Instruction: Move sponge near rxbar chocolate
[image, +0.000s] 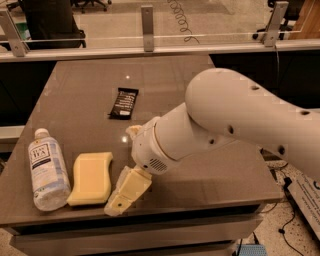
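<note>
Sponge, soft, light foam likely to squash under a pinch, lies flat near the table's front edge; its long wavy sides look the best hold. Just right of the sponge the gripper hovers, fingers spread and empty. A bottle lies just left, and the rxbar chocolate rests well behind, with nothing between.
</note>
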